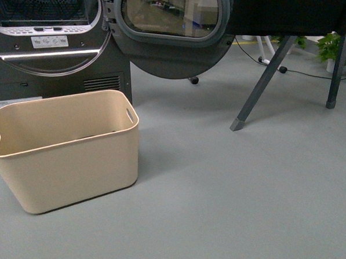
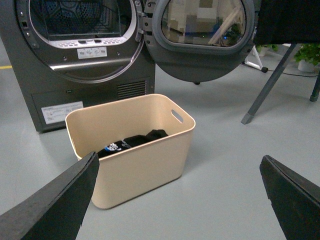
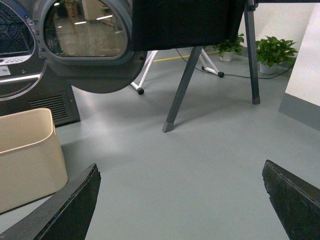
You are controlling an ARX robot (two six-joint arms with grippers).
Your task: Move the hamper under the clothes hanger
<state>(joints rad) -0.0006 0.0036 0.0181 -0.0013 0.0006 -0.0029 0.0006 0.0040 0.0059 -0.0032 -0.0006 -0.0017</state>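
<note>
Hamper (image 1: 72, 165): rigid smooth plastic, likely light, slippery walls; take by slot handle (image 1: 129, 115). Left tool (image 2: 178, 159), right tool (image 3: 180, 166) spread, empty.

The left gripper (image 2: 177, 162) is spread wide, its two dark fingers (image 2: 55, 205) well apart and gripping nothing. The right gripper (image 3: 180, 167) stands the same way, fingers (image 3: 292, 200) wide apart, aimed forward and slightly downward.
</note>
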